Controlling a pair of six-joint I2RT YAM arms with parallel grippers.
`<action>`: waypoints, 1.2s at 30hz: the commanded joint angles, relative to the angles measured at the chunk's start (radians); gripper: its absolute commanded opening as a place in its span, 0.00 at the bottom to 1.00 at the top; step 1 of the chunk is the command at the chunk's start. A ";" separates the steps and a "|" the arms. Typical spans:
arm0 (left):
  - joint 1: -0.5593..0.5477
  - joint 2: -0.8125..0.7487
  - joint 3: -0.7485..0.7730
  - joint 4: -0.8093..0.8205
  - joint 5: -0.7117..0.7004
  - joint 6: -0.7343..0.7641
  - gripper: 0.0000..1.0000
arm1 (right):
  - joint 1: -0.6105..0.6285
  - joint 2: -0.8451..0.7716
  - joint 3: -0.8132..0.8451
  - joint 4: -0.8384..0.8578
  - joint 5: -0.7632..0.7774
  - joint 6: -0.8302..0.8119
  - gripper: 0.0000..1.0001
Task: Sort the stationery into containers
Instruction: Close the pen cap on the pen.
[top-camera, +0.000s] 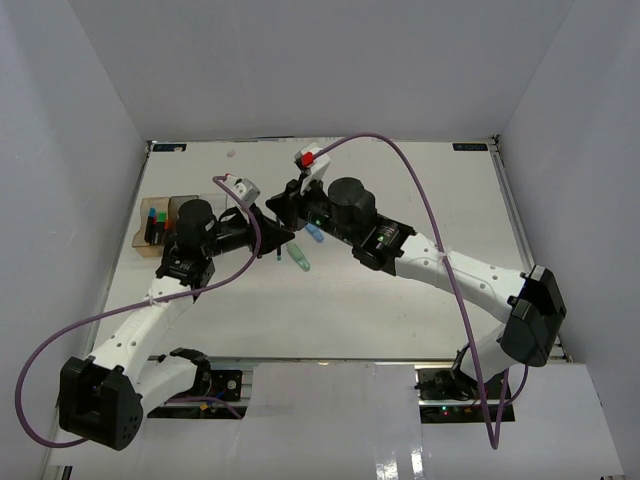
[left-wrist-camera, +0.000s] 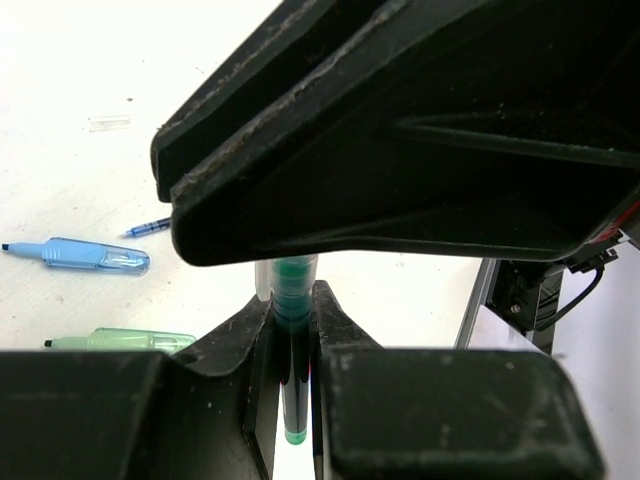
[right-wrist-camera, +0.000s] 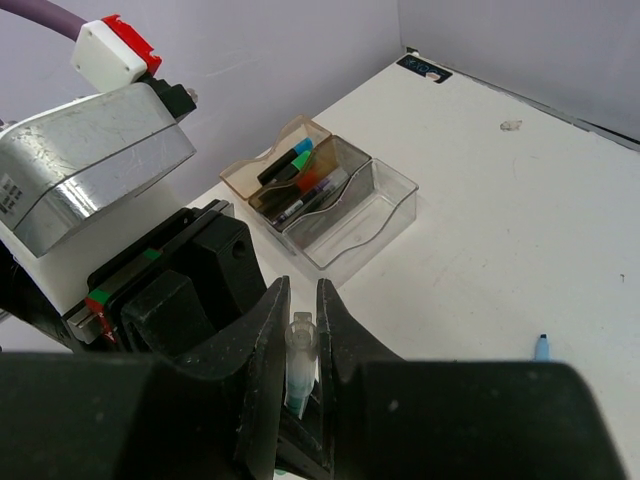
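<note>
A green pen (left-wrist-camera: 291, 380) with a black barrel and a clear cap (right-wrist-camera: 301, 338) is held between both grippers in mid-table. My left gripper (left-wrist-camera: 292, 305) is shut on its barrel. My right gripper (right-wrist-camera: 303, 305) is shut on the capped end, fingertip to fingertip with the left gripper (top-camera: 270, 233). The containers (right-wrist-camera: 395, 205) stand in a row at the far left of the table (top-camera: 157, 205). The amber box holds capped highlighters, the grey one thin pens, and nothing shows in the clear one. A pastel blue piece (left-wrist-camera: 92, 255), a pastel green piece (left-wrist-camera: 122, 341) and a thin blue pen (left-wrist-camera: 150, 227) lie loose on the table.
The white table (top-camera: 400, 310) is walled on three sides. A small clear cap (left-wrist-camera: 108, 123) lies apart from the loose pieces. The right gripper (top-camera: 285, 208) and its purple cable (top-camera: 430, 200) arch over the middle. A blue tip (right-wrist-camera: 541, 347) shows at the right wrist view's lower right.
</note>
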 joint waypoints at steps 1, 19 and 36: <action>0.028 -0.042 0.186 0.315 -0.126 0.004 0.00 | 0.057 0.099 -0.098 -0.483 -0.141 -0.012 0.08; 0.028 -0.027 0.243 0.355 -0.196 -0.002 0.00 | 0.057 0.116 -0.148 -0.502 -0.196 -0.020 0.08; 0.028 -0.041 0.226 0.337 -0.054 0.058 0.00 | 0.057 0.128 -0.148 -0.515 -0.256 -0.029 0.08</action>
